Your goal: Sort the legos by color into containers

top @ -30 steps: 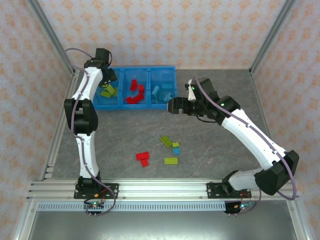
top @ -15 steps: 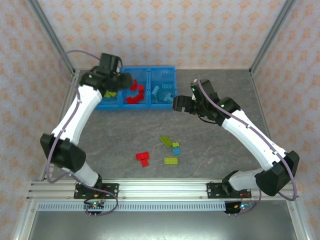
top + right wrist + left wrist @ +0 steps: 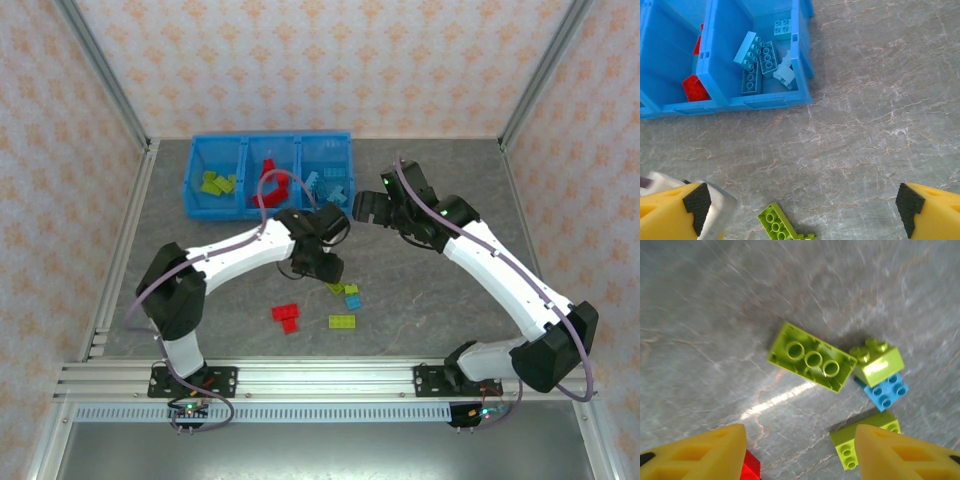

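**A:** What is seen at the left?

**B:** A blue bin tray (image 3: 215, 212) is set at the far edge of the worktop (image 3: 470, 165), left of centre. Three joined compartments are counted. Lime bricks (image 3: 218, 183) are lying in the left one, red bricks (image 3: 270, 168) in the middle one and light blue bricks (image 3: 313, 181) in the right one.

**A:** Is any writing to be read there?

**B:** Whether a maker's name is moulded on the studs cannot be told; they are too small.

**A:** And nearer the arms?

**B:** A red pair (image 3: 287, 317) is seen loose on the worktop, the two touching. Just right of it, the left gripper (image 3: 327, 268) is held above a small cluster. Its jaws are parted and nothing is gripped between them. In the left wrist view a long lime brick (image 3: 811, 357) is shown turned underside up, with three round tubes exposed. A small lime brick (image 3: 877, 361) is touching its right end, and a light blue brick (image 3: 886, 390) is pressed against that one. A further lime brick (image 3: 845, 447) is partly hidden by one yellow fingertip (image 3: 900, 455).

**A:** And the right side?

**B:** The right gripper (image 3: 365, 208) is held just beside the tray's right front corner, over bare worktop. Its jaws are spread wide, with nothing held.
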Action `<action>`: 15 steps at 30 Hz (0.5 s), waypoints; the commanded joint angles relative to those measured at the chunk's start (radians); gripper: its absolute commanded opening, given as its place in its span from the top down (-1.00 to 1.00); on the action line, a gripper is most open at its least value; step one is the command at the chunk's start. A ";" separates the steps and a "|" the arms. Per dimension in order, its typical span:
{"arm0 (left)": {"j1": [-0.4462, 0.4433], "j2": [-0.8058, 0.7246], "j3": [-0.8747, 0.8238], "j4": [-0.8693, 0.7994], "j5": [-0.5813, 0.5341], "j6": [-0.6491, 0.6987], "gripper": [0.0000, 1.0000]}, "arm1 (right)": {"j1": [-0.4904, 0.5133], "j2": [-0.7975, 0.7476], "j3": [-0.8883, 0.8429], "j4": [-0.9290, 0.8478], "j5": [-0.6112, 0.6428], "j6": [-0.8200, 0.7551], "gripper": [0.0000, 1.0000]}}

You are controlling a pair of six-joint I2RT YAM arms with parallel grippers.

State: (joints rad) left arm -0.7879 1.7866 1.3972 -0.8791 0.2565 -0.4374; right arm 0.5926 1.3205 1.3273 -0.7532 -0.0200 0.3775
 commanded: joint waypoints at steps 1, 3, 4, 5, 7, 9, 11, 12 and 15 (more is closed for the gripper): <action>0.016 0.037 0.017 0.015 0.035 0.043 -0.32 | -0.005 -0.037 -0.014 -0.038 0.052 -0.013 -0.95; 0.015 0.068 0.017 0.043 0.044 0.045 -0.44 | -0.004 -0.046 -0.025 -0.035 0.061 -0.012 -0.96; 0.015 0.081 0.022 0.048 0.044 0.047 -0.50 | -0.005 -0.048 -0.028 -0.034 0.063 -0.013 -0.96; 0.015 0.095 0.026 0.055 0.046 0.052 -0.57 | -0.005 -0.049 -0.026 -0.036 0.063 -0.015 -0.96; 0.015 0.116 0.028 0.067 0.040 0.058 -0.70 | -0.005 -0.048 -0.023 -0.040 0.066 -0.016 -0.96; 0.015 0.158 0.032 0.070 0.035 0.059 -0.73 | -0.005 -0.048 -0.025 -0.043 0.066 -0.018 -0.96; 0.015 0.179 0.035 0.078 0.038 0.053 -0.74 | -0.005 -0.049 -0.025 -0.048 0.066 -0.019 -0.96; 0.015 0.185 0.031 0.086 0.040 0.049 -0.74 | -0.005 -0.049 -0.025 -0.049 0.067 -0.019 -0.96; 0.015 0.200 0.023 0.107 0.055 0.046 -0.74 | -0.004 -0.050 -0.028 -0.052 0.067 -0.019 -0.96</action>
State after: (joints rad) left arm -0.7761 1.9766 1.4075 -0.7979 0.3054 -0.3939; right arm 0.5919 1.2911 1.3098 -0.7727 0.0120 0.3698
